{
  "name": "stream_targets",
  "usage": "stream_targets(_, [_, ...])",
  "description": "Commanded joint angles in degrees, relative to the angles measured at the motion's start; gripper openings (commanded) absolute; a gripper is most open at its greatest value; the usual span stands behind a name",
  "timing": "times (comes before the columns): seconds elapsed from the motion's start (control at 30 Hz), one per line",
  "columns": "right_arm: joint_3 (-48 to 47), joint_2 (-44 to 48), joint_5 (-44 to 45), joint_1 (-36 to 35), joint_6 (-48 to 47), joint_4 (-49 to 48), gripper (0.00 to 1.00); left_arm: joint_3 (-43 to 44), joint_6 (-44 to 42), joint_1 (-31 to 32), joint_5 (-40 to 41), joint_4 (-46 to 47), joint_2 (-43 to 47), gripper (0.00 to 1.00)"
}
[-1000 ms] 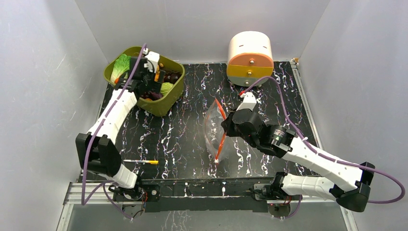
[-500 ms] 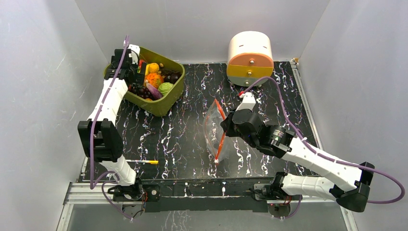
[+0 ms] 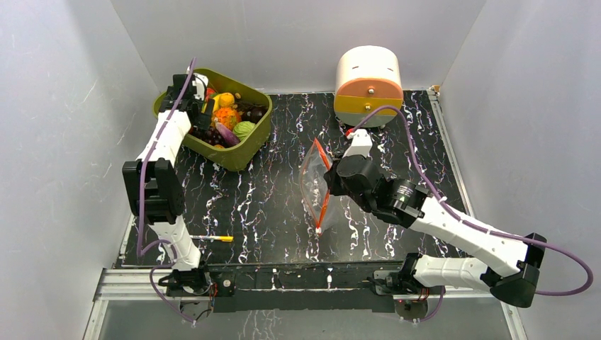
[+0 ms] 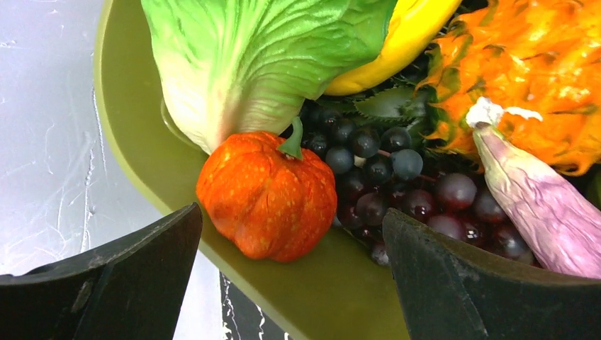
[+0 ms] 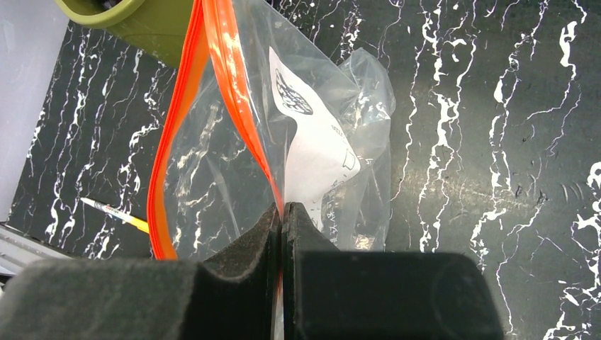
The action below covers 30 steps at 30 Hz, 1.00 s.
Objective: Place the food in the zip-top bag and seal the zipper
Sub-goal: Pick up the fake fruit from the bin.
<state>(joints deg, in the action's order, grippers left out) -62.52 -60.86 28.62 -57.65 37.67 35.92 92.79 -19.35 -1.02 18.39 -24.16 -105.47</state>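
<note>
The food lies in an olive-green bin (image 3: pixel 237 152) at the back left: lettuce (image 4: pixel 248 64), a small orange pumpkin (image 4: pixel 269 195), dark grapes (image 4: pixel 397 184), a yellow piece (image 4: pixel 397 42), a frilly orange piece (image 4: pixel 538 78) and a purple eggplant (image 4: pixel 538 205). My left gripper (image 4: pixel 290 234) hangs open over the bin's left end (image 3: pixel 195 106), jaws wide on either side of the pumpkin, touching nothing. The clear zip-top bag (image 3: pixel 312 184) stands at mid-table with its mouth gaping. My right gripper (image 5: pixel 282 209) is shut on its red-orange zipper (image 5: pixel 234 92), holding one edge up.
A pen with a yellow tip (image 3: pixel 209 239) lies near the front left. A round cream-and-orange drawer box (image 3: pixel 367 78) stands at the back. White walls close in the black marbled table (image 3: pixel 269 205) on three sides.
My left arm swung from the bin's middle to its left end and its jaws opened fully. My right gripper shifted slightly back and left with the bag's edge.
</note>
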Motion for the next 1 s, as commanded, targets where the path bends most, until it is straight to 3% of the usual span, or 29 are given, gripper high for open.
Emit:
stream_targets(0.0, [-3.1,-0.3,1.9,0.2,-1.7,-2.7,0.00,4.1,-1.6,-0.5,3.3,-1.2,-0.9,0.98])
stream_targets(0.37, [-2.6,-0.7,3.5,0.2,-2.9,-3.7,0.00,3.4,-4.2,-0.6,7.9,-0.3,-3.3,0.98])
stream_targets(0.73, [-2.2,0.5,5.2,0.3,-3.3,-3.6,0.00,4.2,-4.8,-0.6,7.1,0.5,-6.0,0.96])
stream_targets(0.97, [-2.0,1.1,5.7,0.3,-3.4,-3.4,0.00,6.4,-3.0,-0.6,3.4,-3.0,-6.6,0.77])
